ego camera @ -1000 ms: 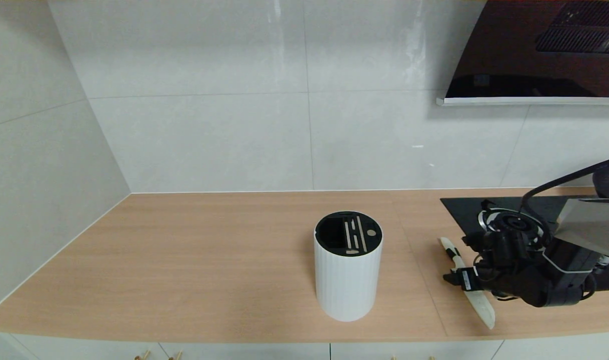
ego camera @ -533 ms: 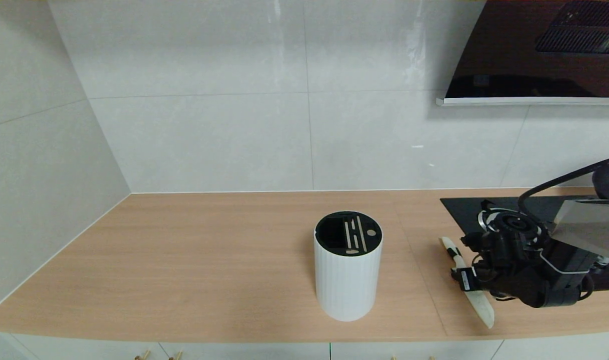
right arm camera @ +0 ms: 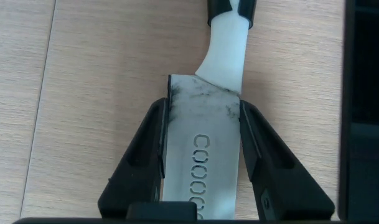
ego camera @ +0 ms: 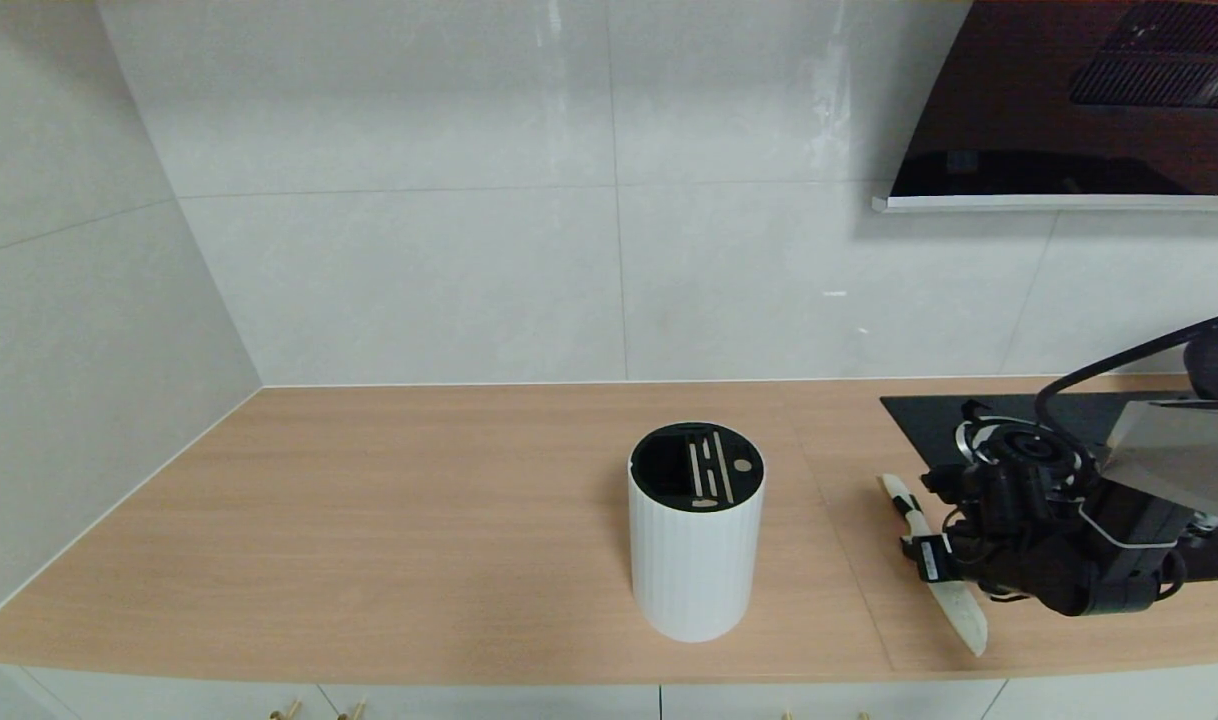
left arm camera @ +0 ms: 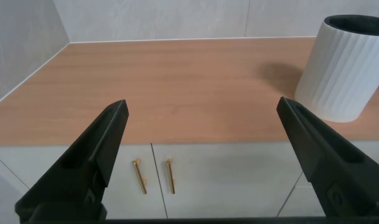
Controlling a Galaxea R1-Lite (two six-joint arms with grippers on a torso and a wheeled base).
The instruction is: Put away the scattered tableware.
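knife [right arm camera: 205, 155] with printed blade at front right edge of tabletop [ego camera: 419, 520], right gripper [right arm camera: 203, 109] fingers clamped on blade; left gripper [left arm camera: 201, 109] fingers apart; white ribbed holder [ego camera: 694, 560] near front edge, contents hidden.

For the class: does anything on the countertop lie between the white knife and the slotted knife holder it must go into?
Nothing visible does. Bare countertop separates the knife, held by the right gripper, from the knife holder, whose top slots are uncovered.
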